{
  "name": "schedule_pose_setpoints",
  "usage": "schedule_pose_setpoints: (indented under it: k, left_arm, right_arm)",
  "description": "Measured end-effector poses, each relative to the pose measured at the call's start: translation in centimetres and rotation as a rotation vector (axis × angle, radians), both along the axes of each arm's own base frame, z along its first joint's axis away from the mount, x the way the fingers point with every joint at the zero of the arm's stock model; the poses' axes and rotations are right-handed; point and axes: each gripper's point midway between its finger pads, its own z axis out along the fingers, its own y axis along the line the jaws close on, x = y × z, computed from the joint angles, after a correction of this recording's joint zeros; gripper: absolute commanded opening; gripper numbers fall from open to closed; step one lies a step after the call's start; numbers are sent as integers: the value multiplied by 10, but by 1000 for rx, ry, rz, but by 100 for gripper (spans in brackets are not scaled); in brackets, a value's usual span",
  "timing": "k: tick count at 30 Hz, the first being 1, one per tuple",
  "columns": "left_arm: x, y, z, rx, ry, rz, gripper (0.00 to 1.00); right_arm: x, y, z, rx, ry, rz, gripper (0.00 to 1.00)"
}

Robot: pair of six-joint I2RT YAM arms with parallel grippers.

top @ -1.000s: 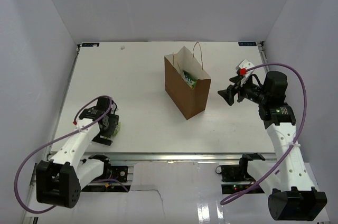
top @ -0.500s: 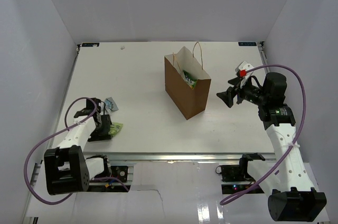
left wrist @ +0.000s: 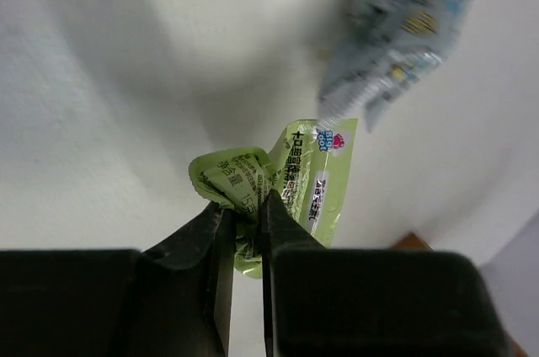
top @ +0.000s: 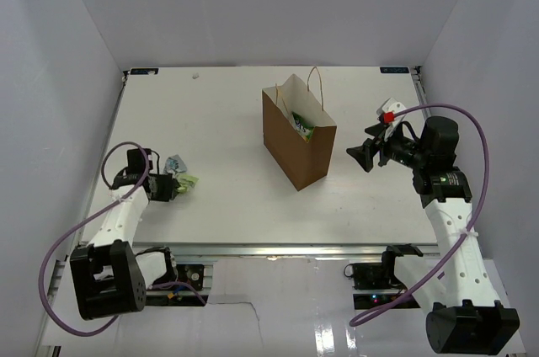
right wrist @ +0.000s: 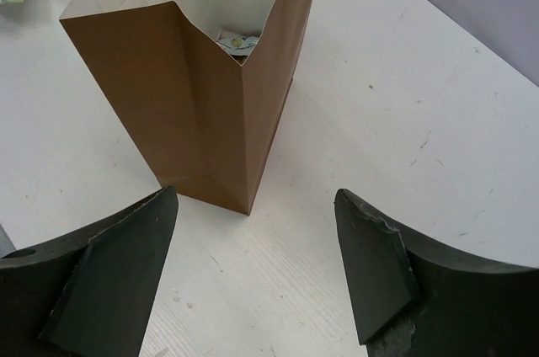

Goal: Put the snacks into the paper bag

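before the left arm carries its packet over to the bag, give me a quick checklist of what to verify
1. Left gripper shut on the lime green packet: ok.
2. Hold is secure for the carry: cannot tell, only a crumpled end is pinched.
3. Silvery blue-grey packet free of the held one: cannot tell, their edges meet in the left wrist view.
4. Paper bag upright with its mouth open: ok.
5. Right gripper open and not touching the bag: ok.
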Motion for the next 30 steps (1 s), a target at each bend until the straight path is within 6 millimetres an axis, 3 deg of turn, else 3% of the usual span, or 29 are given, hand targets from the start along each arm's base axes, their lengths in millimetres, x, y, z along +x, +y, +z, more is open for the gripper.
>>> schedule_pose_setpoints:
  k: [2, 4, 7, 10, 12, 15, 18, 21, 26, 30]
  left_arm:
    - [19, -7, 29, -7, -105, -81, 1]
    - [42, -17, 70, -4, -251, -165, 0]
    - [77, -49, 160, 11, -548, -341, 0]
    - [93, -107, 252, 7, -803, -559, 0]
    - [95, -158, 311, -11, -951, -722, 0]
    - [97, -229, 365, -31, -1092, -920, 0]
    - [98, -282, 380, -27, -1138, -1062, 0]
    - [106, -313, 378, -3, -1141, -1143, 0]
    - [122, -342, 363, 44, -1118, -1211, 0]
    - [136, -354, 339, 86, -1067, -1239, 1]
  right_arm:
    - [1, 0, -2, 1, 6, 1, 81]
    - [2, 0, -4, 1, 15, 0, 81]
    - [7, -5, -8, 3, 33, -17, 81]
    - [13, -8, -11, 8, 45, -30, 81]
    - [15, -8, -11, 20, 51, -31, 81]
    - [18, -8, -9, 29, 45, -30, 81]
    - [18, -8, -7, 31, 39, -31, 81]
    - [18, -9, -7, 31, 36, -32, 81]
    - [16, -9, -5, 36, 25, -34, 81]
    - [16, -11, -3, 40, 19, -42, 82]
